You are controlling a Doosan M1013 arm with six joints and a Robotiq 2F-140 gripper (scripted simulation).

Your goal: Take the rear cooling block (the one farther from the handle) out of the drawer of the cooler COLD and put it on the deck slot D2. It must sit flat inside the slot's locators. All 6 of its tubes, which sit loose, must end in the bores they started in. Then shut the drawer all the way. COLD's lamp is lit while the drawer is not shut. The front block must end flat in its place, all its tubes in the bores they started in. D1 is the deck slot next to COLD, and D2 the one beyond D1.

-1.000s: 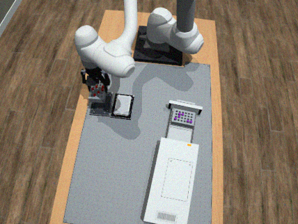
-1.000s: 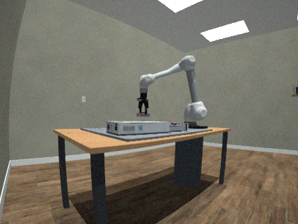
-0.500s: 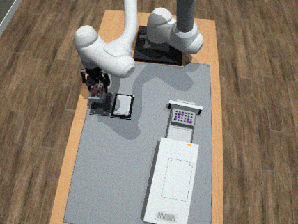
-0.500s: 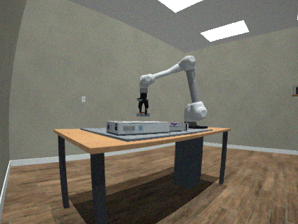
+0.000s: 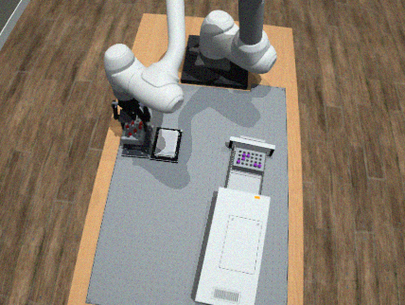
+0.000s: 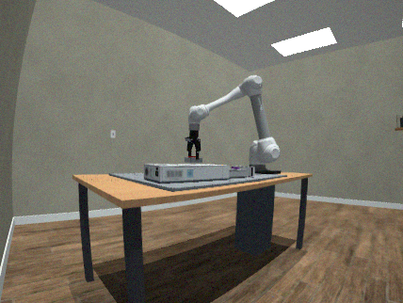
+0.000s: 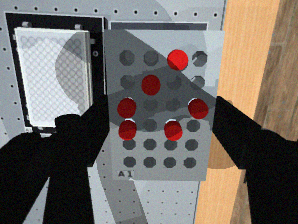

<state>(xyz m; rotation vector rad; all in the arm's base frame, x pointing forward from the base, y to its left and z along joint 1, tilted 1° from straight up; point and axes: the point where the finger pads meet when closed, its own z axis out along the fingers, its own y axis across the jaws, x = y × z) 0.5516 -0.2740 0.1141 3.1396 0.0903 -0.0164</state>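
Observation:
My gripper [image 5: 133,124] [image 6: 193,151] [image 7: 160,110] is shut on the rear cooling block [image 5: 134,134] [image 7: 159,60], a grey block marked A1 with several red tubes [image 7: 150,84] standing in its bores. It holds the block over the deck slot D2 [image 5: 127,152] [image 7: 150,24] at the mat's far left edge; how high above it I cannot tell. The cooler COLD [image 5: 238,246] [image 6: 185,172] has its drawer [image 5: 242,181] pulled out. The front block [image 5: 250,158] with purple tubes sits in the drawer near the handle [image 5: 252,143]. The lamp [image 5: 256,196] glows orange.
Slot D1 [image 5: 166,158] [image 7: 11,75], right beside D2, holds a white plate [image 5: 167,142] [image 7: 50,75]. The arm's base [image 5: 215,66] stands at the back of the mat.

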